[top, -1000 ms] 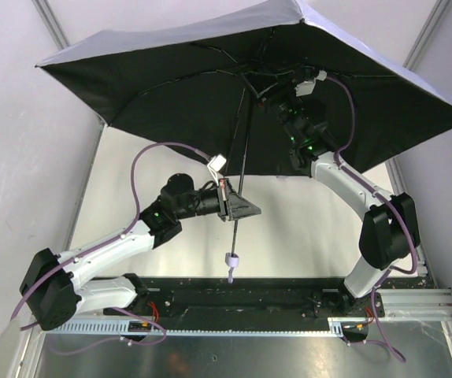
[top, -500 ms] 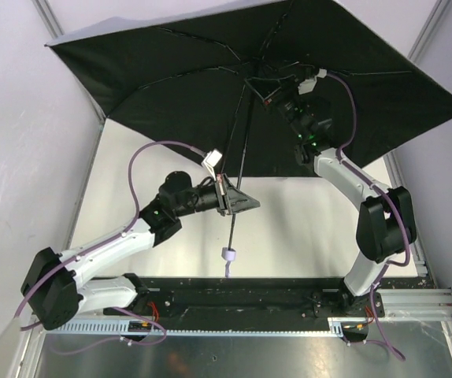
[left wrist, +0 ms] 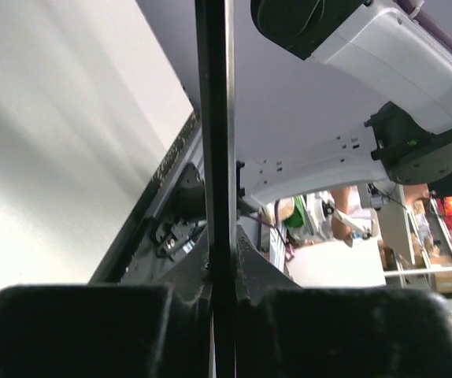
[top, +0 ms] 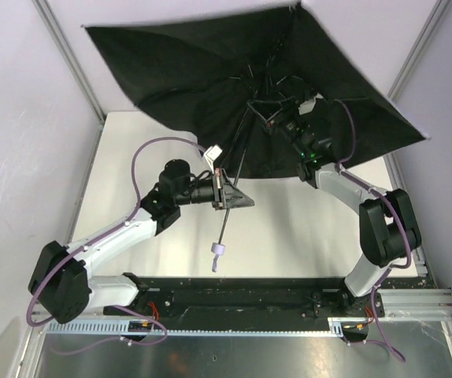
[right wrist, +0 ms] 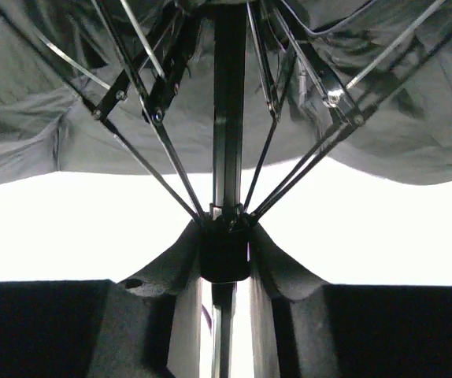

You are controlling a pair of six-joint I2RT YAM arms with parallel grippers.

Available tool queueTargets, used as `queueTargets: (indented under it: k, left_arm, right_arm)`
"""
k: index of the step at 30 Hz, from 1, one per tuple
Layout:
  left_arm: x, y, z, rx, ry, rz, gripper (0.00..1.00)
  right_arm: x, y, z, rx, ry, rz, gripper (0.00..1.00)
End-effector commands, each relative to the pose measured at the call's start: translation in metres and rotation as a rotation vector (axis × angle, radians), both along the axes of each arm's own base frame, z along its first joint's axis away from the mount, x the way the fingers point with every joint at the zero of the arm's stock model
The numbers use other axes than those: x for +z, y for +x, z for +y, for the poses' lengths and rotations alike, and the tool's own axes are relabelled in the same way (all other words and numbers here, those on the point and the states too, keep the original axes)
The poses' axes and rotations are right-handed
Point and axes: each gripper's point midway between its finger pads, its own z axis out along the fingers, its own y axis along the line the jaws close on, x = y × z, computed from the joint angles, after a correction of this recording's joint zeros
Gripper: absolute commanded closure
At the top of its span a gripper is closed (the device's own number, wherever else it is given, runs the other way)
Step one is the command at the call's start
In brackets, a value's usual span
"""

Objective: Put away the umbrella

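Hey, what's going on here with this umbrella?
Two robot arms are handling an open umbrella held up over the table. The left gripper is shut on the thin black shaft partway up, with the handle hanging below. The right gripper reaches under the canopy and pinches the runner where the ribs meet. The canopy is spread but sagging, not yet folded.

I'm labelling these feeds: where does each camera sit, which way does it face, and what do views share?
Top external: above, behind the bases, looking down at the table; left arm, right arm, open umbrella.
Left wrist: looks along the shaft clamped in the left pincer; right arm beyond.
Right wrist: looks up at the ribs; right pincer grips the runner.
Shared: every view shows the shaft.
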Motion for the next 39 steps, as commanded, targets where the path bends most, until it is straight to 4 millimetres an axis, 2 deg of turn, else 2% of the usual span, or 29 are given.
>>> queueTargets:
  k: [1,4,6,7,10,13,15,17,20,24,26,29,31,32,35,37,39]
  left_arm:
    - [0.063,0.039,0.015,0.109,-0.115,-0.178,1.0]
    - [0.066,0.047,0.011,0.094,-0.113,-0.183,1.0]
    - [0.067,0.052,0.008,0.095,-0.111,-0.19,1.0]
    - [0.067,0.053,0.008,0.096,-0.11,-0.191,1.0]
    - [0.063,0.049,0.005,0.082,-0.103,-0.191,0.96]
    - [0.044,0.034,0.006,0.078,-0.085,-0.16,0.77]
    - [0.028,0.022,0.007,0.086,-0.066,-0.139,0.63]
    - [0.01,0.009,0.008,0.095,-0.046,-0.116,0.54]
    - [-0.01,-0.002,0.009,0.098,-0.019,-0.085,0.45]
    - [-0.015,-0.005,0.008,0.096,-0.012,-0.08,0.4]
    - [-0.01,-0.002,0.006,0.096,-0.016,-0.095,0.49]
    - [-0.002,0.007,0.006,0.112,-0.021,-0.103,0.75]
    - [0.003,0.017,0.009,0.124,-0.025,-0.105,0.91]
    - [0.009,0.024,0.012,0.133,-0.032,-0.105,0.96]
    - [0.03,0.045,0.024,0.173,-0.06,-0.136,0.99]
    - [0.046,0.056,0.031,0.195,-0.077,-0.171,1.0]
    - [0.056,0.061,0.035,0.207,-0.088,-0.189,1.0]
  right_arm:
    - [0.014,-0.097,0.049,0.294,-0.061,-0.117,1.0]
    - [0.003,-0.142,0.078,0.381,-0.094,-0.1,1.0]
    - [0.003,-0.155,0.082,0.381,-0.085,-0.103,1.0]
    - [0.006,-0.153,0.077,0.357,-0.077,-0.111,1.0]
    - [0.024,-0.12,0.046,0.252,-0.024,-0.133,1.0]
    - [0.044,-0.087,0.019,0.168,0.046,-0.158,1.0]
    - [0.054,-0.073,0.015,0.146,0.065,-0.17,1.0]
    - [0.062,-0.066,0.016,0.142,0.091,-0.182,1.0]
    - [0.068,-0.061,0.018,0.135,0.116,-0.185,1.0]
    - [0.077,-0.062,0.02,0.132,0.129,-0.195,1.0]
    - [0.082,-0.066,0.023,0.134,0.109,-0.214,1.0]
    - [0.078,-0.067,0.025,0.135,0.054,-0.205,1.0]
    - [0.067,-0.072,0.031,0.162,-0.015,-0.192,1.0]
    - [0.055,-0.079,0.038,0.181,-0.067,-0.171,1.0]
    - [0.011,-0.12,0.068,0.269,-0.16,-0.109,1.0]
    - [-0.023,-0.149,0.074,0.309,-0.118,-0.055,1.0]
    - [-0.04,-0.17,0.08,0.33,-0.093,-0.028,1.0]
